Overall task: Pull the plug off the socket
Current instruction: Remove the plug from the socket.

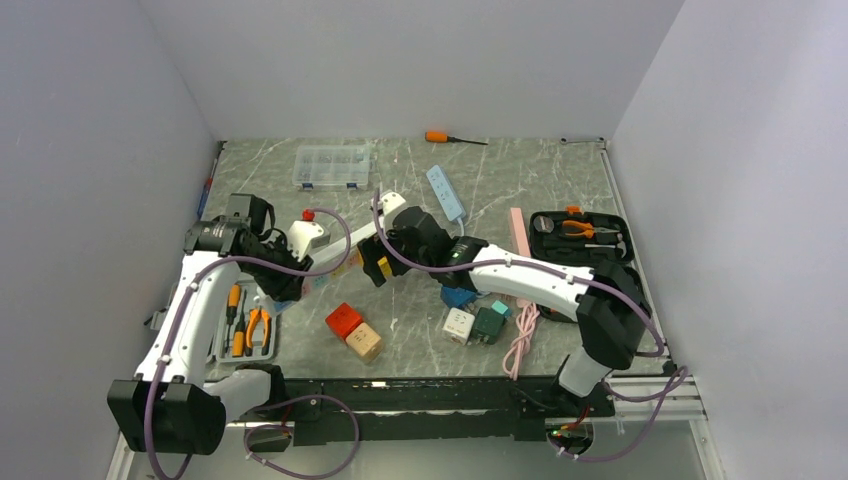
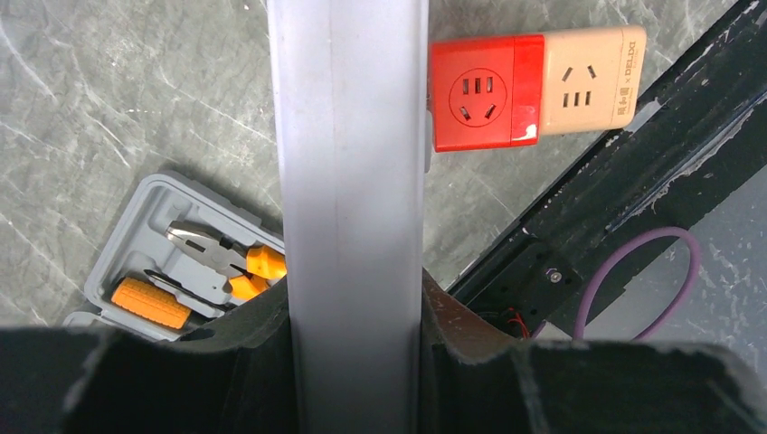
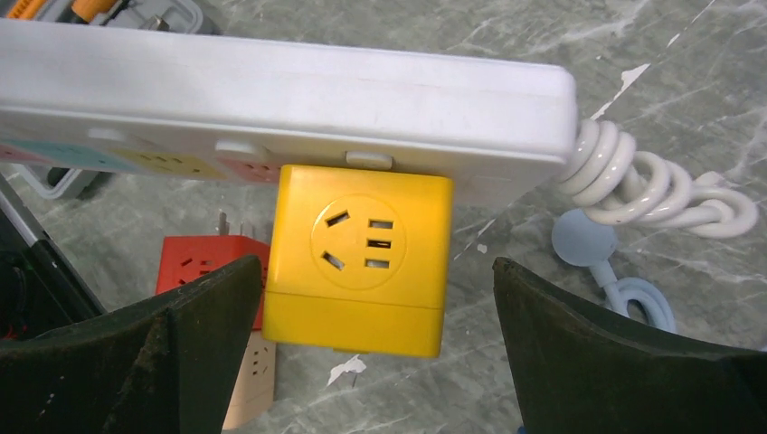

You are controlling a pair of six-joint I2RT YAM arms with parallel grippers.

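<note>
A long white power strip, the socket (image 3: pixel 271 99), hangs above the table, and my left gripper (image 2: pixel 355 362) is shut on one end of it (image 2: pixel 353 181). A yellow cube plug (image 3: pixel 362 262) is seated in the strip's face. My right gripper (image 3: pixel 375 271) stands open around that plug. One finger (image 3: pixel 208 316) sits close by its left side, while the other (image 3: pixel 579 334) is well apart on the right. From above, the strip (image 1: pixel 340 262) runs between both grippers, with the yellow plug (image 1: pixel 383 268) under my right gripper (image 1: pixel 378 262).
Red and beige cubes (image 1: pixel 355 330) lie below the strip, white and green cubes (image 1: pixel 475 324) to the right. A grey tool case (image 1: pixel 248 330) is at the left and a black one (image 1: pixel 580 237) at the right. The strip's coiled cord (image 3: pixel 651 190) trails off.
</note>
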